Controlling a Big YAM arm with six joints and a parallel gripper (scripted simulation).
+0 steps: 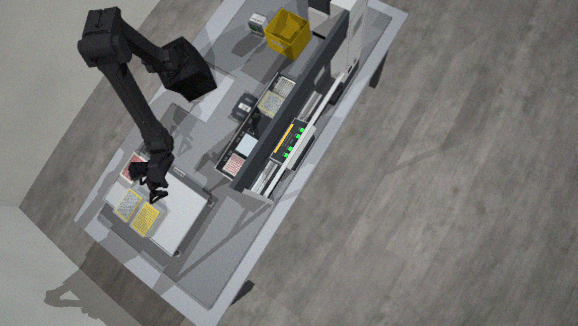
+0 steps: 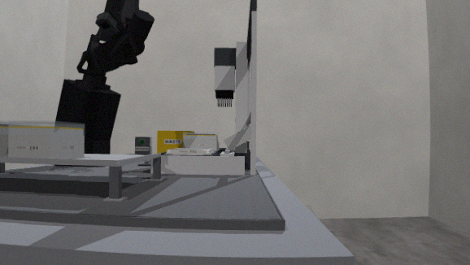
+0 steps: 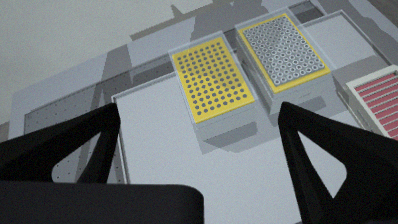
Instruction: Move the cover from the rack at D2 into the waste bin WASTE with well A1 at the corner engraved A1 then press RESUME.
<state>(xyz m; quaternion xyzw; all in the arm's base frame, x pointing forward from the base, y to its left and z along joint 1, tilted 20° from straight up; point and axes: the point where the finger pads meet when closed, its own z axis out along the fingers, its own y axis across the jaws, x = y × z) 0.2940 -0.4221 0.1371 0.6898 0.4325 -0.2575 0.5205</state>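
- The thing to be shifted, the clear cover on the yellow-framed tip rack (image 1: 271,103) at the second deck position, sits on its rack against the long dark rail. From the top view the rack's face looks greyed over, as a lid would make it, though it is too small there for me to be sure.
- Beside it on one side is the white ribbed reservoir (image 1: 284,86), and on the other a bare dark slot, then a pale plate (image 1: 246,145) and a pink plate (image 1: 233,163). With open wells on the deck, I'd judge the cover has to leave toward the arm's side, not along the row.
- The square yellow waste bin (image 1: 287,32) stands past the reservoir end, with the small grey key box (image 1: 257,23) next to it.
- The black parallel gripper (image 1: 159,194) is nowhere near any of that. It hangs over the white raised shelf (image 1: 185,215) at the far end of the table, well apart from the deck.
- Its jaws are spread about as wide as they go, with nothing between them. The wrist view shows only shelf board in the gap.
- Just ahead of the fingers lie a bare yellow rack of holes (image 3: 212,80) and a grey-topped one (image 3: 282,50); these shelf items are to be left alone.
- The job looks unstarted: the arm has to swing across to the deck.
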